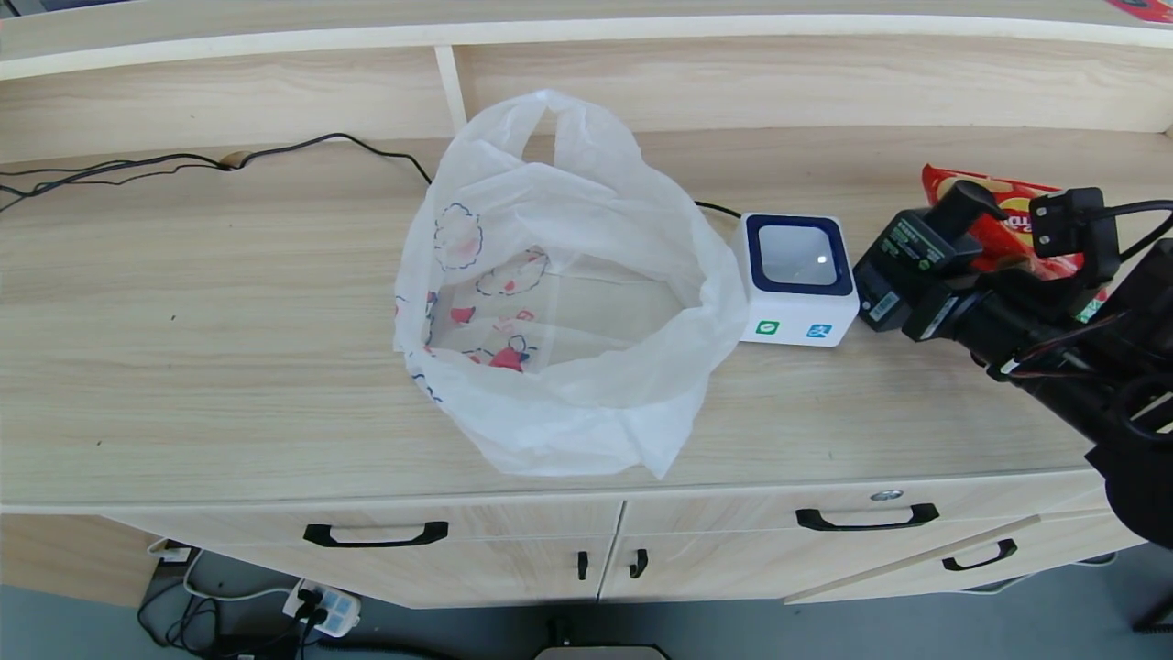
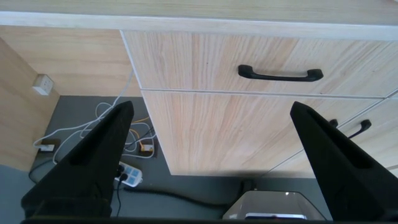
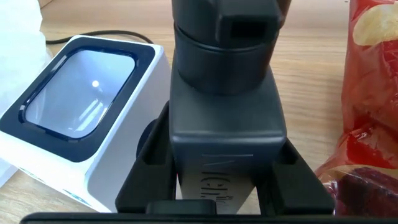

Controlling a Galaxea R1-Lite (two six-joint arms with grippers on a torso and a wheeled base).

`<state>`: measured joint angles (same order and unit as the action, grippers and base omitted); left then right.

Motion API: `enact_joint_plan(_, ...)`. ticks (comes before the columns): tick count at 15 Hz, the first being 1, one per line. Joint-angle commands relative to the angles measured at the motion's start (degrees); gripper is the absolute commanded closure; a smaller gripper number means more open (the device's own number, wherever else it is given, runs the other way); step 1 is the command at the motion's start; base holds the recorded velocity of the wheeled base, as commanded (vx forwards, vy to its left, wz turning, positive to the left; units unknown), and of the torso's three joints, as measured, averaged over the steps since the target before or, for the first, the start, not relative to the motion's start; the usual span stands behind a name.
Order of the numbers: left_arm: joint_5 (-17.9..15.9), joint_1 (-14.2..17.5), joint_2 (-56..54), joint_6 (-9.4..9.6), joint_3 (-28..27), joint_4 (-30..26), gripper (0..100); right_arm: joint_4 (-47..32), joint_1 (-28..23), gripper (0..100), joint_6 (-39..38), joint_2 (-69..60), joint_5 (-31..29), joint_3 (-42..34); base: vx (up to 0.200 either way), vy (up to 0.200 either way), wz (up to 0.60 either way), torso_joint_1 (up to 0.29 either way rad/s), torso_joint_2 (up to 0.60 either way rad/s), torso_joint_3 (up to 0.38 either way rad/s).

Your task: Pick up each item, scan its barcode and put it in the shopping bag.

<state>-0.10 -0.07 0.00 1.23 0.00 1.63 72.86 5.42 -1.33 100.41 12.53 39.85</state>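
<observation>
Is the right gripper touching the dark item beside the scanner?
Touching. In the right wrist view the right gripper has its fingers pressed against both sides of the dark item, no gap.

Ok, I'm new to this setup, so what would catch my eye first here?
The open white shopping bag standing in the middle of the counter, with the white, blue-framed barcode scanner just to its right. Beside the scanner, the right gripper holds a dark bottle, and a red crisp bag lies behind it.

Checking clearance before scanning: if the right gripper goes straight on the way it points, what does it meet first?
Probably the white scanner, just ahead of the right gripper and its dark item; depth is unclear, so it might only graze it.
</observation>
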Motion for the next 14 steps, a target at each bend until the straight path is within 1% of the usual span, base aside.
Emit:
enact_joint_plan(1,0.0,0.0,0.1,0.0,0.0,0.0,0,0.1,0.0,100,0.0,-0.5,0.0,-0.1,0.0,0.0,0.0,0.0,0.0,0.0)
enact_joint_plan(4,0.0,0.0,0.1,0.0,0.0,-0.1,0,0.1,0.3,100,-0.5,-3.0,0.0,-1.2,0.0,0.0,0.0,0.0,0.0,0.0)
enact_joint_plan(8,0.0,0.0,0.1,0.09,0.0,-0.2,0,0.2,0.9,100,-0.7,-9.0,0.1,-7.1,0.0,0.0,0.0,0.0,0.0,0.0)
enact_joint_plan(12,0.0,0.0,0.1,0.09,0.0,-0.2,0,0.0,1.6,100,-2.4,-13.3,0.1,-8.1,0.0,0.0,0.0,0.0,0.0,0.0)
enact_joint_plan(14,0.0,0.0,0.1,0.26,0.0,-0.3,0,-0.3,3.8,100,-7.2,-19.7,0.0,-10.8,0.0,0.0,0.0,0.0,0.0,0.0)
